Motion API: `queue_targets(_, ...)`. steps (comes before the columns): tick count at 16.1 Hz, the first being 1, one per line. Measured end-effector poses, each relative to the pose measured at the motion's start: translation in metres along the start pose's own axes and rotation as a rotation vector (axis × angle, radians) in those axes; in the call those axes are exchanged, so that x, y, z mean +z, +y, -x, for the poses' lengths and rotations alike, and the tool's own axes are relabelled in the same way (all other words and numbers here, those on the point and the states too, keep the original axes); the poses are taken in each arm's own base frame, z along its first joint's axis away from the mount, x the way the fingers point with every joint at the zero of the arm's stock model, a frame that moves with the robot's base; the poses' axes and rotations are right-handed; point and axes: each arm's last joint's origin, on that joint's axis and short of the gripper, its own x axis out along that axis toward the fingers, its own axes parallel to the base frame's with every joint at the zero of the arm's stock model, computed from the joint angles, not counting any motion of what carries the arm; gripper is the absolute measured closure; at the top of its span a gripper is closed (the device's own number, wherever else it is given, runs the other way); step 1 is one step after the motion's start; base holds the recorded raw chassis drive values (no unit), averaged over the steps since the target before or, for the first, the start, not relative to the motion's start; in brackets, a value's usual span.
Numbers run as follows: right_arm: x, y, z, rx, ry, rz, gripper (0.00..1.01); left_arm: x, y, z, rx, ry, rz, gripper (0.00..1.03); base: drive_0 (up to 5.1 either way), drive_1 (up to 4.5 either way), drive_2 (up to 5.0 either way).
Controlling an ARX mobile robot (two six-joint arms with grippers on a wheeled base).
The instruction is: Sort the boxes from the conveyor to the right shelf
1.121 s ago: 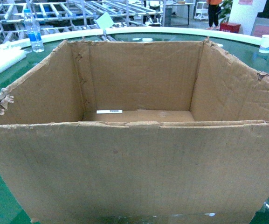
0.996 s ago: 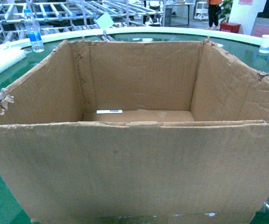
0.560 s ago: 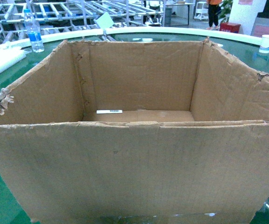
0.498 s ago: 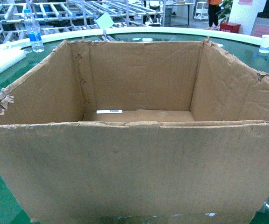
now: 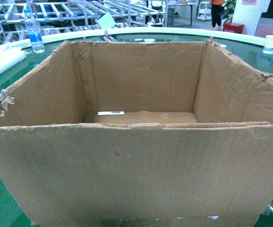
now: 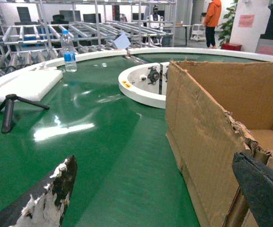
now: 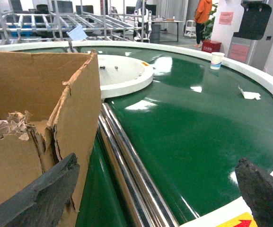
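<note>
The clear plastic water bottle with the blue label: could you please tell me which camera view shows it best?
The left wrist view: the clear plastic water bottle with the blue label stands whole and unobstructed on the dark green conveyor surface. The head view shows it at the upper-left edge. The right wrist view does not show it.

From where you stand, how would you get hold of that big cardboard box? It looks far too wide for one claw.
Probably with both arms, one on each side wall. The cardboard box is open-topped and wide, so the left gripper would press its left wall and the right gripper its right wall, below the ragged torn corners, which look too weak to hold.
</note>
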Motion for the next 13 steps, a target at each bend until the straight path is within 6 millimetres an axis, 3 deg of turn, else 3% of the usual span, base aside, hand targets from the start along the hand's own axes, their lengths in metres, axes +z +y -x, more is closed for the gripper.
queue_targets(13, 0.0000, 0.0000, 0.0000, 0.000, 0.000, 0.000, 0.03, 0.0000, 0.0000, 0.0000, 0.000, 0.000, 0.000, 0.05, 0.0, 0.00, 0.0)
